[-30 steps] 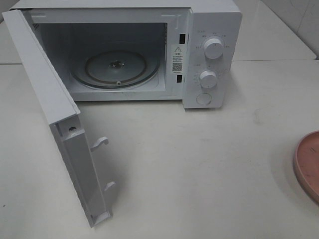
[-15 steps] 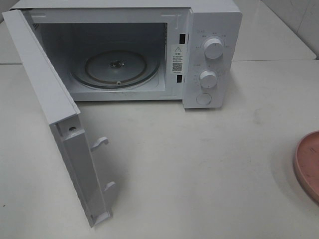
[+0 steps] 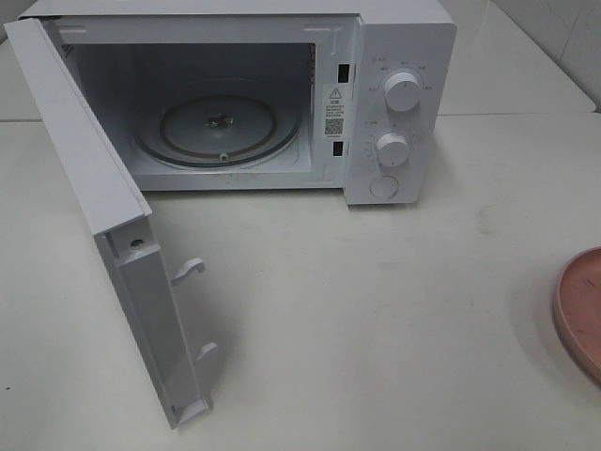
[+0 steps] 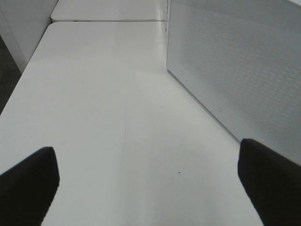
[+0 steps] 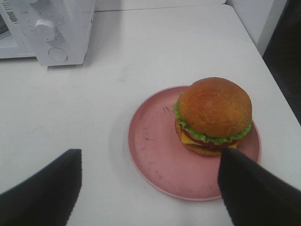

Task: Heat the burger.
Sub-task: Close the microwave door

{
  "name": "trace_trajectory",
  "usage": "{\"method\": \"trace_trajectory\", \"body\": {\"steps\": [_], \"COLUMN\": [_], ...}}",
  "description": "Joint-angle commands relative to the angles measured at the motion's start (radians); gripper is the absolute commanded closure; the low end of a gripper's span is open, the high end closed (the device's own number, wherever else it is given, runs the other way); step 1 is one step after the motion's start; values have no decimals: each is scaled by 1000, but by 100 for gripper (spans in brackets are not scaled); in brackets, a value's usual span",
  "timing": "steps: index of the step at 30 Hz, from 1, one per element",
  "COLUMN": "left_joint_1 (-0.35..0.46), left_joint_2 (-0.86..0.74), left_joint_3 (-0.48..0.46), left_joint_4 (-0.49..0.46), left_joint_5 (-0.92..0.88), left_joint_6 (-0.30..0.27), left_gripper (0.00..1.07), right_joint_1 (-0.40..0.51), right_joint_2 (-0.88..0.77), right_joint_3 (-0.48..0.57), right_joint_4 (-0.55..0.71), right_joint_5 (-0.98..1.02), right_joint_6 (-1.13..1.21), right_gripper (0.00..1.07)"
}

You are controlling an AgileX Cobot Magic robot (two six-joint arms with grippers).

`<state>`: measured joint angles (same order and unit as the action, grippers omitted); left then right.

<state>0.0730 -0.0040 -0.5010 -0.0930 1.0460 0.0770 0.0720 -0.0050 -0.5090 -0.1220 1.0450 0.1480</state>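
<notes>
The burger (image 5: pixel 214 113) sits on a round pink plate (image 5: pixel 155 150), set toward one side of it so that a broad stretch of bare pink shows beside it. Its glossy golden-brown bun is domed, with a frill of green lettuce under it, then a red layer, a corner of yellow cheese and the lower bun touching the plate. The plate rests on the white table (image 5: pixel 141 52).

The right tool (image 5: pixel 150 188) hangs above the plate with its two dark fingers spread wide; one finger (image 5: pixel 249 188) shows over the plate's rim just beside the burger, the other over bare table. Nothing is between them and they hold nothing.

In the high view only the plate's edge (image 3: pixel 580 310) shows, at the right border, well apart from the white microwave (image 3: pixel 394 56) at the back of the table. The microwave's door (image 3: pixel 103 225) is swung fully open to the left, its two latch hooks pointing out. Inside, the round glass turntable (image 3: pixel 221 122) lies flat on the floor of the chamber with nothing on it. Two white knobs and a round button sit one above the other on the panel to the right of the opening.

The left tool (image 4: pixel 150 179) is also wide open and holds nothing, its dark fingers above bare table just beside a white perforated panel (image 4: pixel 244 61).
</notes>
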Motion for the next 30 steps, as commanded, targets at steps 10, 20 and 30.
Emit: {"method": "trace_trajectory", "body": {"steps": [10, 20, 30], "left_joint_1": [1, 1, 1], "left_joint_2": [-21, 6, 171], "left_joint_3": [4, -20, -25], "left_joint_4": [-8, -7, -7], "left_joint_5": [-7, -32, -85], "left_joint_6": [-7, -9, -7], "left_gripper": [9, 13, 58], "right_joint_1": [-5, -5, -5], "right_joint_2": [-27, -27, -27], "right_joint_3": [-1, -1, -1], "right_joint_4": [3, 3, 3], "right_joint_5": [-5, -5, -5], "right_joint_6": [-12, -12, -12], "right_gripper": [31, 31, 31]}}
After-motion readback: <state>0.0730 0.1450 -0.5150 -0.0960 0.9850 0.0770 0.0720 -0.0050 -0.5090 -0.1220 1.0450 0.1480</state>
